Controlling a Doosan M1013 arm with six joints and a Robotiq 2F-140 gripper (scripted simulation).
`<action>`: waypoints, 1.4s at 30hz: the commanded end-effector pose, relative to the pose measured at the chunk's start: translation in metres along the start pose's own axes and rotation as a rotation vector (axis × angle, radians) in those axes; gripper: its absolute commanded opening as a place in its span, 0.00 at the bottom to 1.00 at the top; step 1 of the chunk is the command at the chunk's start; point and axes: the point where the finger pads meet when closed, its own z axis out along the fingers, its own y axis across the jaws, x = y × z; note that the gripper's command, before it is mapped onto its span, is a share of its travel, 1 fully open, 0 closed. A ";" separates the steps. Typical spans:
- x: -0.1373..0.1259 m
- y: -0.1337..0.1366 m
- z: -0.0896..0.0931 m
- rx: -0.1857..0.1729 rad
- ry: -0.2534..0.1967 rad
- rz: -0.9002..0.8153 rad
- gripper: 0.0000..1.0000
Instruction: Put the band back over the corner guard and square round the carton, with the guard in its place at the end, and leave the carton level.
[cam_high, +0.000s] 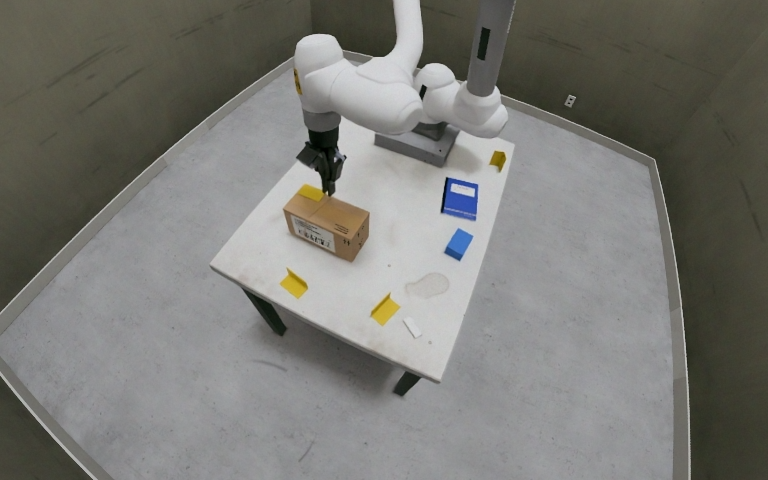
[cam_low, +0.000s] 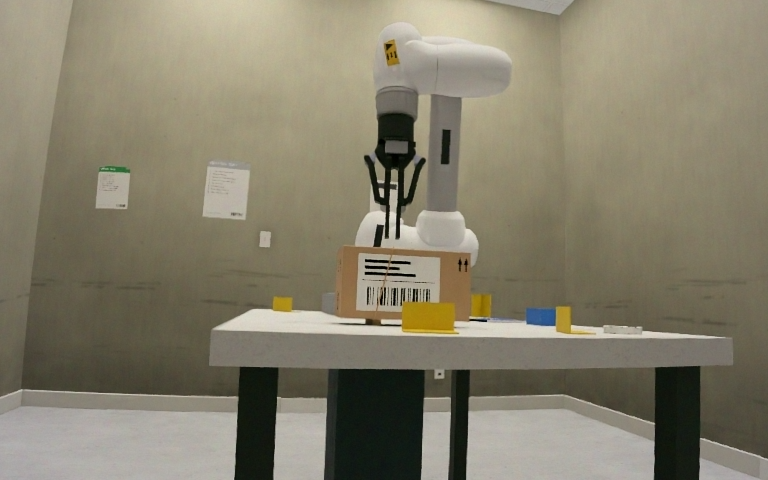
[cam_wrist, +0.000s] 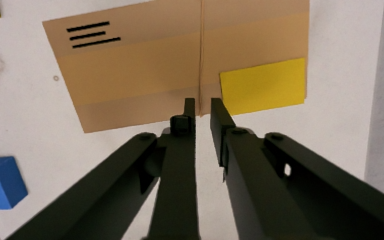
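The brown carton (cam_high: 326, 225) (cam_low: 403, 281) stands on the left half of the table, label side to the front. A yellow corner guard (cam_high: 310, 192) sits on its far top corner and also shows in the wrist view (cam_wrist: 263, 86). The thin tan band (cam_wrist: 201, 55) runs across the carton top beside the guard, not over it. On the label face the band (cam_low: 385, 283) runs at a slant. My gripper (cam_high: 328, 191) hangs straight down just above the carton's far top edge, in line with the band (cam_wrist: 202, 107). Its fingers are nearly together, and I see nothing between them.
Loose yellow guards lie at the table's front left (cam_high: 293, 283), front middle (cam_high: 385, 309) and far right corner (cam_high: 497, 160). A blue book (cam_high: 459, 198), a blue block (cam_high: 458, 243) and a small white piece (cam_high: 412, 327) lie to the right. The arm's base (cam_high: 416, 141) stands at the back.
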 end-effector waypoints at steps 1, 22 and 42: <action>0.000 0.000 -0.001 0.000 0.001 0.000 0.18; 0.001 0.000 0.004 0.000 0.001 0.000 0.18; 0.001 -0.001 0.017 0.000 0.001 0.001 0.18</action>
